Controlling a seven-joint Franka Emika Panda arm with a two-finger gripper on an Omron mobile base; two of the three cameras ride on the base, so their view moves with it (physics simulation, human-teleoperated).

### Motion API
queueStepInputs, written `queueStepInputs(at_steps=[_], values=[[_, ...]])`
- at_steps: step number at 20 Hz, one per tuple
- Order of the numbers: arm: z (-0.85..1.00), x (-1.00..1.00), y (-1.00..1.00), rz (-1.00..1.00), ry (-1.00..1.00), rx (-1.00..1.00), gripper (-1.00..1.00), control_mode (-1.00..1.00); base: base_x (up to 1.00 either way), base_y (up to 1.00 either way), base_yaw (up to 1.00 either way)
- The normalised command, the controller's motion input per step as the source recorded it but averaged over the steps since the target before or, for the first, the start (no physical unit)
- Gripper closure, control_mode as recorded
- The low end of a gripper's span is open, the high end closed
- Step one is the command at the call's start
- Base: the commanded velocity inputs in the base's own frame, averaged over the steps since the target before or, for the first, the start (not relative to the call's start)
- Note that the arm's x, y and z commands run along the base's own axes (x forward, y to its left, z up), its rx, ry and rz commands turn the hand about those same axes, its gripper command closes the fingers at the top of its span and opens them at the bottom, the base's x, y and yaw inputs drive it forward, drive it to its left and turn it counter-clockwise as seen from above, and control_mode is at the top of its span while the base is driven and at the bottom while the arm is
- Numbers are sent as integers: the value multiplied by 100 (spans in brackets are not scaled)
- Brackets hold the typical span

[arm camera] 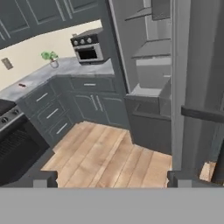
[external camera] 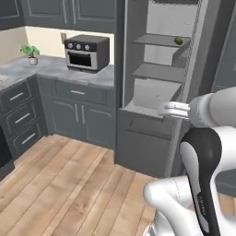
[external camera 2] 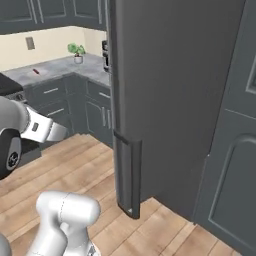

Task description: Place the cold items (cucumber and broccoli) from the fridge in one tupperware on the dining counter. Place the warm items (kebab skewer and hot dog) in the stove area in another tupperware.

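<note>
The task items I can make out are a small red thing on the counter by the stove and a small green thing [external camera: 178,41] on the upper fridge shelf [external camera: 161,39], at the upper right of the left base frame, tucked near the shelf's right end against the inner wall. It is too small to tell whether it is the cucumber or the broccoli. If broccoli, I judge it light, stiff in the stalk and crumbly in the crown, best taken at the stalk; if cucumber, firm, smooth and a little slippery, best pinched across its middle.

Below it sit a second shelf [external camera: 159,72] and the drawer front [external camera: 148,126] of the lower compartment. The fridge door [external camera 2: 165,100] stands open and takes up the middle of the right base frame, its long dark handle [external camera 2: 128,172] running down at lower centre.

My pincer [arm camera: 112,179] shows at the bottom of the hand frame, its two dark tips spread wide apart with nothing between them, looking at wooden floor [arm camera: 105,153] and the fridge. It is well apart from the green thing.

Farther out, at the upper left of the left base frame, a toaster oven [external camera: 86,52] and a potted plant [external camera: 31,52] stand on the grey counter [external camera: 50,69].
</note>
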Motion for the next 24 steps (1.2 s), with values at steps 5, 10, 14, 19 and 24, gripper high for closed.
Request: queueStepInputs(at_steps=[5,10,14,19,24], values=[[0,0,0,0,0,0,-100,100,49,74,-39],[0,0,0,0,0,0,-100,100,55,59,-28],[0,0,0,0,0,0,-100,100,48,44,-64],[0,0,0,0,0,0,-100,100,53,40,-74],[0,0,0,0,0,0,-100,100,64,73,-75]])
